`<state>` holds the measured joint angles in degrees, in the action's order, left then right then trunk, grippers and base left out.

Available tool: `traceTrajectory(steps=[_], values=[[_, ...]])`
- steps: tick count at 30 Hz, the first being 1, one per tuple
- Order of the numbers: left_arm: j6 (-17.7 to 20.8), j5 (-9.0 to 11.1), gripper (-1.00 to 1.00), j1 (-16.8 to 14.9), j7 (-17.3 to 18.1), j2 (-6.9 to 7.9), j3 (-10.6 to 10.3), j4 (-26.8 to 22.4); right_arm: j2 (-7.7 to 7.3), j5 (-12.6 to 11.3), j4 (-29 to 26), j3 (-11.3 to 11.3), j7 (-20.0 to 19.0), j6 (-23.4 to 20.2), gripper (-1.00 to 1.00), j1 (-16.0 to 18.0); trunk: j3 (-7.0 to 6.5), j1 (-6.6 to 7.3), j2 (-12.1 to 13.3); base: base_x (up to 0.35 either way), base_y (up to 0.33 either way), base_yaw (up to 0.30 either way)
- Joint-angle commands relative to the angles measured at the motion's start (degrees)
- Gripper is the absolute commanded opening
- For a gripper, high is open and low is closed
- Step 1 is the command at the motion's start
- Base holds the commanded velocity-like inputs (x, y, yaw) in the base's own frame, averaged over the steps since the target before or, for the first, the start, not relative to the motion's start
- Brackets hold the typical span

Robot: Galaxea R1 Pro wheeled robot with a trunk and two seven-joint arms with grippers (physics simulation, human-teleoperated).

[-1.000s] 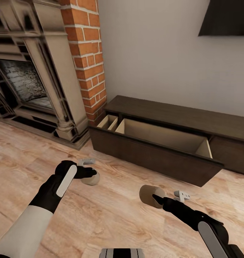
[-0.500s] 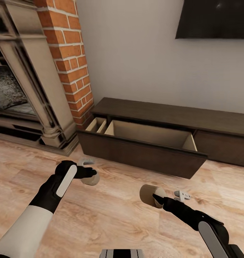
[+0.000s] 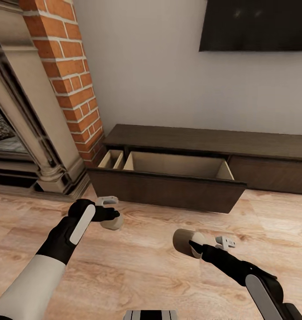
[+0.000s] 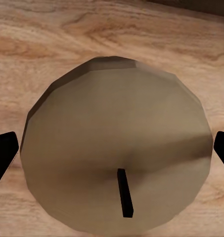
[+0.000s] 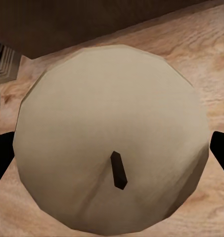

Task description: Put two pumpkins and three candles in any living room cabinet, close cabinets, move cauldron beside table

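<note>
Two beige candles are held above the plank floor. My left gripper (image 3: pixel 115 218) is shut on one candle (image 3: pixel 110 224), whose top and dark wick (image 4: pixel 124 192) face the left wrist camera, a black fingertip (image 4: pixel 3 150) at each side. My right gripper (image 3: pixel 193 245) is shut on the other candle (image 3: pixel 182 240), seen close up as a pale candle (image 5: pixel 112 123) in the right wrist view. Ahead stands the long dark brown cabinet (image 3: pixel 266 149), its big drawer (image 3: pixel 168 193) pulled out. The drawer's pale beige inside (image 3: pixel 177 165) holds nothing that I can see.
A red brick chimney (image 3: pixel 64 75) and the ornate fireplace surround (image 3: pixel 31 133) stand at the left. A black TV (image 3: pixel 257 24) hangs on the wall above the cabinet. Light wood floor (image 3: pixel 142 271) stretches between me and the open drawer front.
The head view has swung, so the cabinet and open drawer now sit more squarely ahead and the fireplace has slid off to the left. Both arms keep the same pose with their candles.
</note>
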<state>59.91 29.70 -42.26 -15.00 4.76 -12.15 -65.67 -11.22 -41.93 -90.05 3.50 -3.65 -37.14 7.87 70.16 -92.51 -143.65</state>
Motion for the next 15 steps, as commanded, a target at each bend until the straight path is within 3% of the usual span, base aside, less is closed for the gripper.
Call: traceTrajectory(steps=[1,15], values=[[0.1,0.7,-1.0,0.0,-0.6,0.07,-0.1,-0.1,-0.03,0.1,0.0,0.0,-0.1,-0.2,-1.0,0.0,-0.01,0.01,0.0,0.0,0.197,-0.262],[0.1,0.6,-1.0,0.0,-0.6,0.07,-0.3,-0.2,-0.14,0.0,0.0,-0.1,-0.1,-0.2,-1.0,0.0,-0.7,0.01,0.0,0.0,0.042,-0.262]])
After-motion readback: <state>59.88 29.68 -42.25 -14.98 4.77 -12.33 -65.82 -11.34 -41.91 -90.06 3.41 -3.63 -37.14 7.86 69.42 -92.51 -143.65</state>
